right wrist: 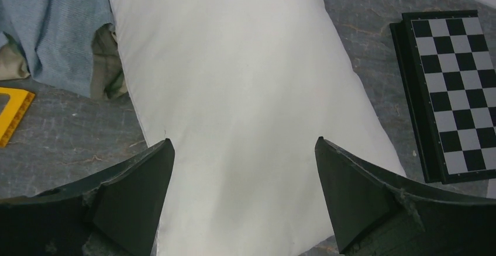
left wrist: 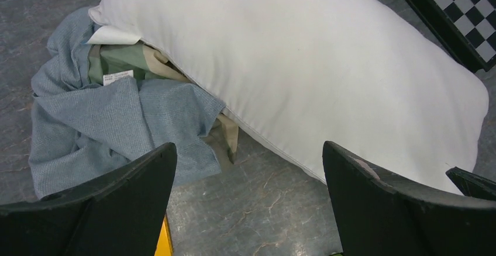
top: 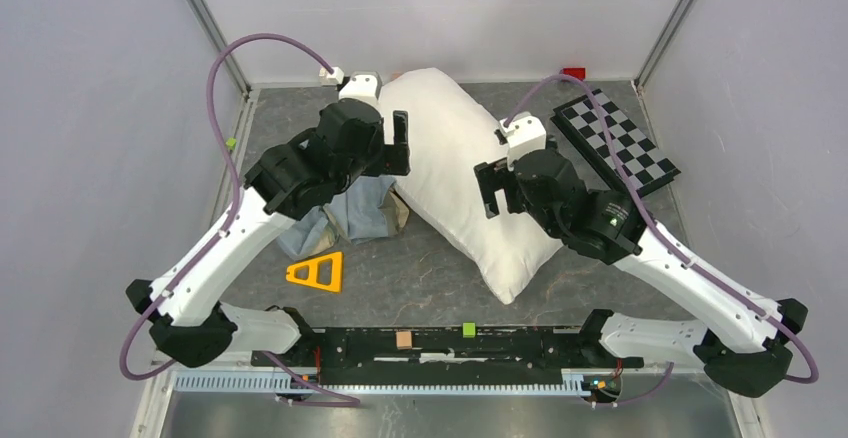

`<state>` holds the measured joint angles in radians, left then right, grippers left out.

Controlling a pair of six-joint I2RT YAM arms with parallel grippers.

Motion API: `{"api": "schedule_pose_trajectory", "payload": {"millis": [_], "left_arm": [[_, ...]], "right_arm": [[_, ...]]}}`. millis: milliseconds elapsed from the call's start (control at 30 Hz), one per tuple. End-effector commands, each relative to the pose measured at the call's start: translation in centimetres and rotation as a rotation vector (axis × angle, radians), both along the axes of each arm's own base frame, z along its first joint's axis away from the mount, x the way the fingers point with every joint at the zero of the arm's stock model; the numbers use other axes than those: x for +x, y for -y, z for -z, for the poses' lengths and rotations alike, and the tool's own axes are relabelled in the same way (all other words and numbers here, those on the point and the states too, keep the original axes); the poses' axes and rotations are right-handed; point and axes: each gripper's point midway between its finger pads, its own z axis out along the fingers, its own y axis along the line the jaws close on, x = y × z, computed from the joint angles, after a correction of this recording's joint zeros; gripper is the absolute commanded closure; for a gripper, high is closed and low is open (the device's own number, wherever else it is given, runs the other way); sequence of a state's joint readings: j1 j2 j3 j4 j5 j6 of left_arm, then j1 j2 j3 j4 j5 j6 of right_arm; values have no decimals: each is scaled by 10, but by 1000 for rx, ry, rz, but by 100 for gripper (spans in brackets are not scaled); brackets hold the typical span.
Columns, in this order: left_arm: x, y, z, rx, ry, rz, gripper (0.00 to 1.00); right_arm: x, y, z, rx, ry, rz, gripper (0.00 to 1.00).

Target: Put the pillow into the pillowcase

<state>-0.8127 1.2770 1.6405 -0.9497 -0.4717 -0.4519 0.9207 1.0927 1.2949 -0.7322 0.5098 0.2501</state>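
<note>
Our left gripper [left wrist: 248,146] and right gripper [right wrist: 244,141] both have fingers wide apart. We should grab the pillowcase [left wrist: 88,121] edge beside the pillow [left wrist: 304,63].

Before me the pillow [top: 460,173] lay flat and slantwise on the table [top: 420,278], one end toward the far edge, the other nearer me and to the right. It was plump, plain white and smooth, wholly outside its cover. The pillowcase [top: 365,208] sat crumpled in a heap against the pillow's left long side, one fold tucked under that edge. Its light blue-grey cloth was uppermost and heavily wrinkled, with beige and dull green panels and a small white label showing where it folded back.
</note>
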Motion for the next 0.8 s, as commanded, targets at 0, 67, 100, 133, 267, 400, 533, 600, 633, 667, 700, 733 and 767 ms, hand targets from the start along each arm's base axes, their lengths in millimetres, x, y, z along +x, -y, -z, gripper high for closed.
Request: {"api": "schedule_pose_trajectory", "payload": {"millis": [0, 67, 100, 133, 267, 400, 533, 600, 633, 667, 700, 733, 767], "left_arm": [[19, 1, 15, 57, -18, -31, 0], [39, 6, 19, 23, -16, -54, 0], [51, 8, 22, 11, -19, -77, 0], [64, 10, 25, 7, -23, -98, 0], [113, 17, 30, -11, -12, -152, 0], [157, 34, 42, -4, -5, -133, 0], [193, 51, 93, 62, -76, -107, 0], [204, 51, 120, 114, -107, -121, 0], [208, 50, 138, 144, -131, -130, 0], [211, 47, 151, 168, -149, -142, 0], [213, 46, 168, 189, -175, -146, 3], [214, 45, 181, 206, -196, -147, 7], [215, 46, 195, 225, -218, -142, 13]], "right_arm": [[1, 16, 7, 0, 15, 77, 3], [1, 19, 20, -16, 1, 97, 3], [1, 19, 27, -18, -8, 102, 3], [1, 18, 32, -13, -15, 104, 2], [3, 18, 51, -31, -35, 125, 3], [5, 24, 75, -66, -49, 171, 3], [7, 29, 110, -116, -80, 223, 3], [8, 31, 130, -139, -89, 237, 2], [9, 30, 140, -147, -98, 240, 3], [10, 29, 150, -155, -113, 239, 2], [10, 28, 159, -162, -127, 238, 2], [11, 25, 164, -163, -132, 235, 1], [12, 25, 168, -171, -138, 238, 5]]}}
